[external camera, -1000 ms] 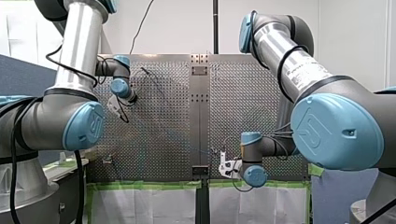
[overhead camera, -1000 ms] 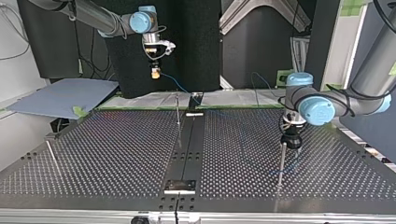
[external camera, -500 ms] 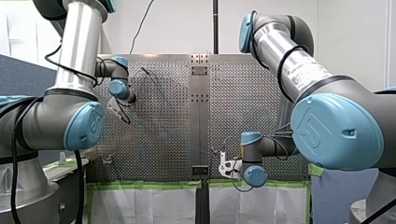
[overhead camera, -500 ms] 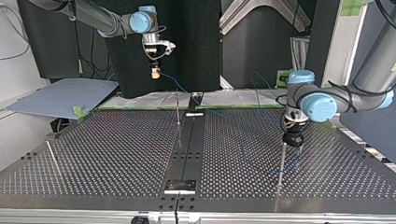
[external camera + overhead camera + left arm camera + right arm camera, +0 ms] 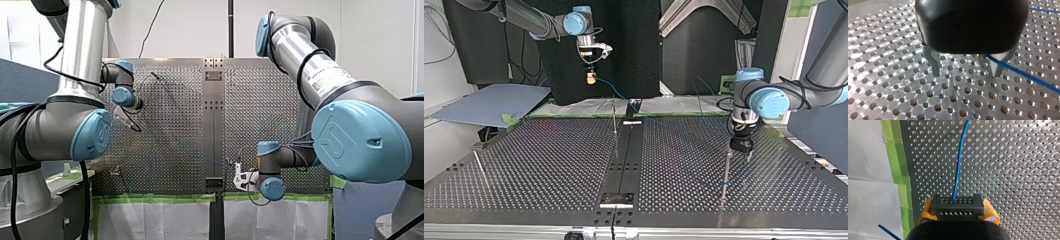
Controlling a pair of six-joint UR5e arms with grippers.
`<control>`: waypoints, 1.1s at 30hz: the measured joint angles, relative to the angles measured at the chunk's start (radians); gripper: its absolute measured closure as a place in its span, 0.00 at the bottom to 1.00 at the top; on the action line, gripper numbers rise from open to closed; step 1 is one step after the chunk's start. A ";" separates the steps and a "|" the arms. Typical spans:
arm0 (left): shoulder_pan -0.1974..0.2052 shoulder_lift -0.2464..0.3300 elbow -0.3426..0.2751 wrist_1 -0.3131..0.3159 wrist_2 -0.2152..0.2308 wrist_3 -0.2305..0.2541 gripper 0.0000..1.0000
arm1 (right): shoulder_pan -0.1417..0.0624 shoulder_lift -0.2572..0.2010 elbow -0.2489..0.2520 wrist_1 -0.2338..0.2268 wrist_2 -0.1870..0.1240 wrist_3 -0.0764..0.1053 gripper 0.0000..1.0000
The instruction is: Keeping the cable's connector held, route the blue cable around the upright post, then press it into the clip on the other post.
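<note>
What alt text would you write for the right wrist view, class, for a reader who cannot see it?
My right gripper clamps a dark grey, hole-dotted block connector between yellow-padded fingers; a thin blue cable runs from it ahead over the perforated metal table. Green tape edges the table beside white sheeting.

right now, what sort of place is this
Probably a robotics lab bench: my left arm and my right arm reach over a perforated table fitted with posts, the right one holding a blue cable by its connector.
</note>
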 joint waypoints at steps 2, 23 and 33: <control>0.003 0.005 -0.010 0.006 -0.002 -0.016 0.00 | 0.000 0.000 0.000 0.000 0.000 0.000 1.00; -0.004 0.062 -0.078 0.042 0.021 -0.188 0.00 | 0.002 0.000 0.000 -0.001 -0.001 0.000 1.00; -0.007 0.091 -0.106 0.043 0.018 -0.202 0.00 | 0.002 0.000 0.000 -0.002 -0.013 0.000 1.00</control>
